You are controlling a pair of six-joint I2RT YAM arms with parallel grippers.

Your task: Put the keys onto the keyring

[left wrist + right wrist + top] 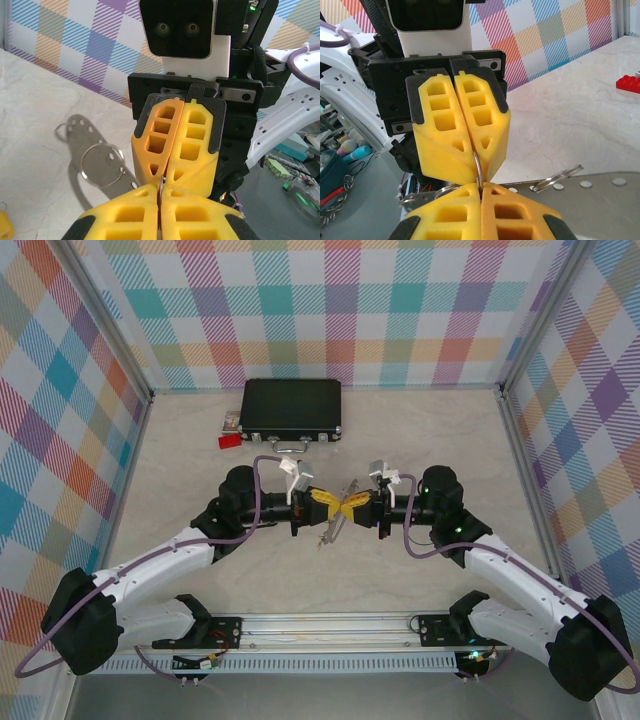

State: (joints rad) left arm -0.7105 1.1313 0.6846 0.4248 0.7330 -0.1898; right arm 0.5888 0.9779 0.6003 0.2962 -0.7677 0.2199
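The keyring (100, 167) hangs over the middle of the desk (450, 440), pinched between the left end effector (328, 503) and right end effector (352, 507). Both are clamped shut tip to tip on its thin metal edge, apparently to steady it for threading. The left wrist view catches a yellow-headed key (4, 225) lying on the desk, while the right wrist view shows the pinch itself up close.

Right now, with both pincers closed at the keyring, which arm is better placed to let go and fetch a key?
Left, probably. The left pincer and right pincer both pinch the keyring, so either could release; a yellow key lies on the table at the left wrist view's lower corner.
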